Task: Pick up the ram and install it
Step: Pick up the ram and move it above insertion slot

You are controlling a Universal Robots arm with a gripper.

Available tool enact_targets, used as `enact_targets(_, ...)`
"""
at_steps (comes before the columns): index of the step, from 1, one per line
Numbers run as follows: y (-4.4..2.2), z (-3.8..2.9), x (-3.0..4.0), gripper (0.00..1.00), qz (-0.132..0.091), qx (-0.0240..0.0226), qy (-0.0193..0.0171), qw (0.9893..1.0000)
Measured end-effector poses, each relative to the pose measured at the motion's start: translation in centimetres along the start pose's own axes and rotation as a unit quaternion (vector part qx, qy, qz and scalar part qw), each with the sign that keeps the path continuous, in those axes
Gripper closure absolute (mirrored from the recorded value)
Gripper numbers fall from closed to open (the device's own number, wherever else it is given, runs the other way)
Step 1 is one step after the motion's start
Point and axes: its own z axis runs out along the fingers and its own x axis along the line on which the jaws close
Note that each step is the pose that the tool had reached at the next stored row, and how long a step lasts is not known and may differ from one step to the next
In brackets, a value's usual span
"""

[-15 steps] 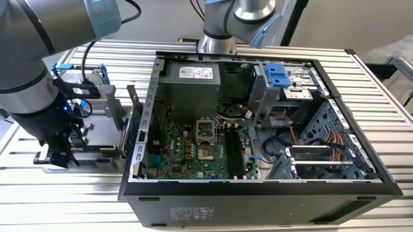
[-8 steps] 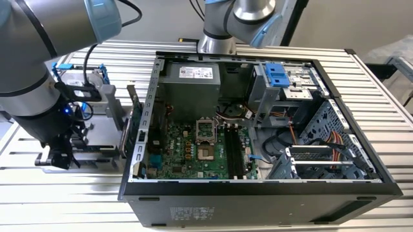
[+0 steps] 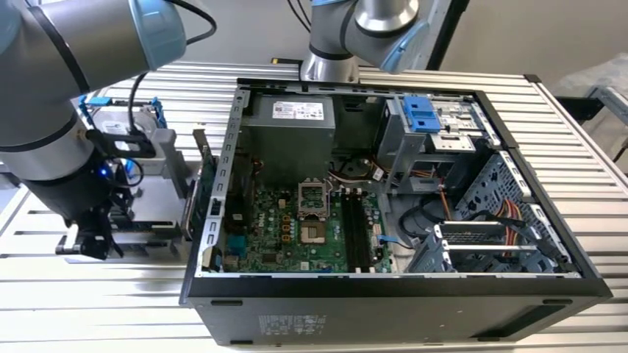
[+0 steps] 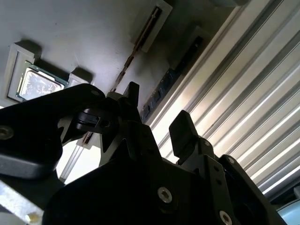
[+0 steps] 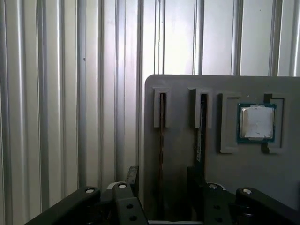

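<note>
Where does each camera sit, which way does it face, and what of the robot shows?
Exterior view: off the arm, looking down into the open computer case on the ribbed table; the arm and gripper show at the exterior view's left.
First wrist view: on the wrist, looking along the open fingers at a gray holder with ram and a processor chip.
Second wrist view: on the wrist, behind the fingers, facing that holder aslant.
Shared: both wrist views show holder, chip, fingers.

We identify the arm [image 3: 59,95] by silver-grey tubes and light-blue joint caps [image 3: 157,29]. Black cables [image 3: 210,26] loop upstream of the gripper [image 5: 164,180], which is matte black with recessed socket screws [image 4: 165,193].
</note>
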Motion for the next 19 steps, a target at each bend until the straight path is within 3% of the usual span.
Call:
enact_targets(11, 0.00, 1.01, 0.05, 0.00, 0.000, 0.0000, 0.0000, 1.0000)
enact_targets(19, -0.01, 1.19, 0.18, 0.00, 0.000, 0.0000, 0.0000, 1.0000)
